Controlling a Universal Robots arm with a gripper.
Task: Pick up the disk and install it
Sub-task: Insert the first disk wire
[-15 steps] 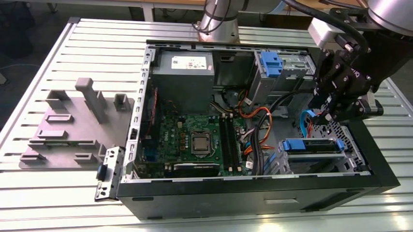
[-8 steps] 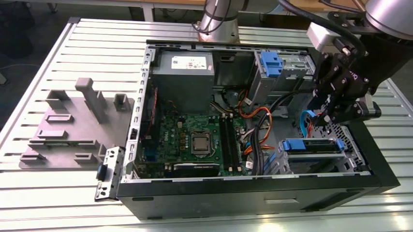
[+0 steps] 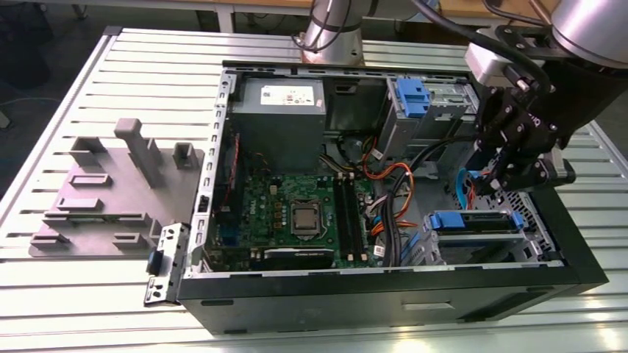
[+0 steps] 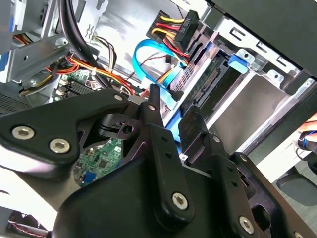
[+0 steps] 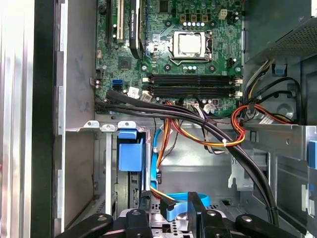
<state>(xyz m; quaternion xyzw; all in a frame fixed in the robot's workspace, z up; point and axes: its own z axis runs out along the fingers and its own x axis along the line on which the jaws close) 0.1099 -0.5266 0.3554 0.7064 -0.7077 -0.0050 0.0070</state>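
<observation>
The disk (image 3: 478,224) lies in the metal drive cage at the case's front corner on the exterior view's right, with its blue carrier tab facing the motherboard. In the second wrist view the disk (image 4: 214,85) sits deep in the cage, cables loose beside it. The first wrist view has the carrier's blue tab (image 5: 131,154) beside the cage wall. My gripper (image 3: 496,175) hovers just behind the cage, over the blue data cable. Its black fingers (image 4: 153,101) stand apart in both wrist views, gripper (image 4: 172,113) (image 5: 170,202) open, with blue plastic showing in the gap.
The open computer case (image 3: 579,250) lies on a slatted metal table. Inside are the motherboard (image 3: 294,213), a grey power supply (image 3: 279,110), orange and black cable bundles (image 5: 208,134), and a blue clip (image 3: 412,95) in the upper bay. A grey fixture (image 3: 108,191) stands left of the case.
</observation>
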